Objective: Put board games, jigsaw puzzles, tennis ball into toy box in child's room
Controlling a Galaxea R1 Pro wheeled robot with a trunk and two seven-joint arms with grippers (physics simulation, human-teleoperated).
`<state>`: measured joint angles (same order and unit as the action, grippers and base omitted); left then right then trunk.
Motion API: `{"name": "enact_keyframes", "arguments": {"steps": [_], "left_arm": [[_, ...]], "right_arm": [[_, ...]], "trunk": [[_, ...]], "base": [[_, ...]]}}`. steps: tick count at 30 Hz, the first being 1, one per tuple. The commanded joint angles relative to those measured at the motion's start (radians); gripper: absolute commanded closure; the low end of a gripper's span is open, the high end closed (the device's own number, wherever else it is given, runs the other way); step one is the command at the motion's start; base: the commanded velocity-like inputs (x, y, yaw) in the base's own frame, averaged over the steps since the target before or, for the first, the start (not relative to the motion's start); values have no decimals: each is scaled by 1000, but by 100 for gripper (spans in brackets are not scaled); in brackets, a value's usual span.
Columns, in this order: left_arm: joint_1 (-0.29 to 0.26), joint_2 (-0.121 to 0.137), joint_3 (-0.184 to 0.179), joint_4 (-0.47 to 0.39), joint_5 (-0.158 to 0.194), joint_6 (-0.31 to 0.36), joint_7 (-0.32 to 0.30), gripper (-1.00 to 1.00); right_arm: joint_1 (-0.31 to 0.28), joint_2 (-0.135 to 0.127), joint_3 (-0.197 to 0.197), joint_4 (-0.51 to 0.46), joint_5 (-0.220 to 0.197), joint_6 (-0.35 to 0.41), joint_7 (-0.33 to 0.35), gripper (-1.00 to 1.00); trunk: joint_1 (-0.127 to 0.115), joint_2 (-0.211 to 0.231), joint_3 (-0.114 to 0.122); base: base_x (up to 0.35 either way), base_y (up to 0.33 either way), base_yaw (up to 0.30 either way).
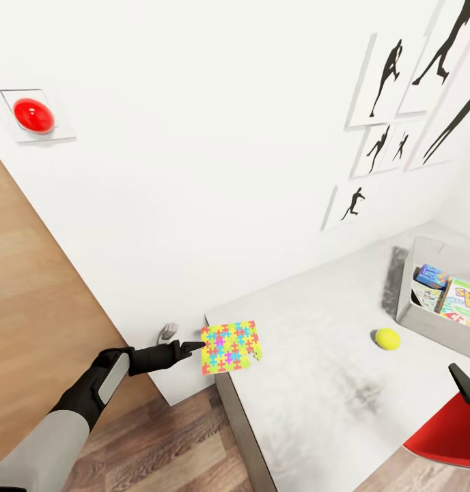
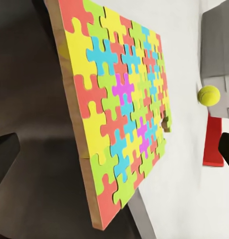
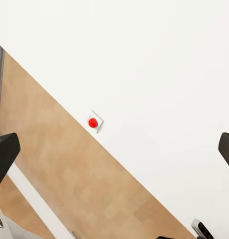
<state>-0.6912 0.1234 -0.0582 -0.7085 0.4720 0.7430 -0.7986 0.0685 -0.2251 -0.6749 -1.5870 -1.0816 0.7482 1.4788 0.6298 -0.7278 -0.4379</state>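
Left gripper sits spread wide at the puzzle's edge on the table corner. Ball lies near the bin, which holds board games. Right gripper's fingers are wide apart too.

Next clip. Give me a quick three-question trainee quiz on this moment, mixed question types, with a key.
1. True or false: the tennis ball already lies inside the toy box.
2. Which sits nearest the left gripper? A) tennis ball B) jigsaw puzzle C) toy box
3. Fill in: the red button is mounted on the ____.

Key
1. False: it rests on the table, apart from the box.
2. B: the fingers reach the puzzle's edge at the table corner; the pictures do not settle whether they grip it.
3. Wall.
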Motion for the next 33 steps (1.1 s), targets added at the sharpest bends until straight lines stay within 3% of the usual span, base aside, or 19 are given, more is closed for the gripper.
{"name": "enact_keyframes", "arguments": {"steps": [1, 7, 14, 22, 33], "left_arm": [[-1, 1, -3, 0, 7, 6, 1, -100], [-1, 1, -3, 0, 6, 6, 1, -100], [-1, 1, -3, 0, 6, 6, 1, -100], [-1, -3, -3, 0, 6, 6, 1, -100], [-1, -1, -3, 0, 6, 6, 1, -100]], "right_arm": [[0, 0, 0, -1, -4, 11, 0, -100], [0, 0, 0, -1, -4, 11, 0, -100], [1, 0, -23, -1, -5, 13, 0, -100], [1, 0, -31, -1, -5, 15, 0, -100], [1, 0, -32, -1, -5, 15, 0, -100]], "trunk": [[4, -8, -4], [27, -50, -23], [27, -50, -23], [58, -106, -48], [58, -106, -48]], "base": [[0, 0, 0], [0, 0, 0], [0, 0, 0], [0, 0, 0], [0, 0, 0]]}}
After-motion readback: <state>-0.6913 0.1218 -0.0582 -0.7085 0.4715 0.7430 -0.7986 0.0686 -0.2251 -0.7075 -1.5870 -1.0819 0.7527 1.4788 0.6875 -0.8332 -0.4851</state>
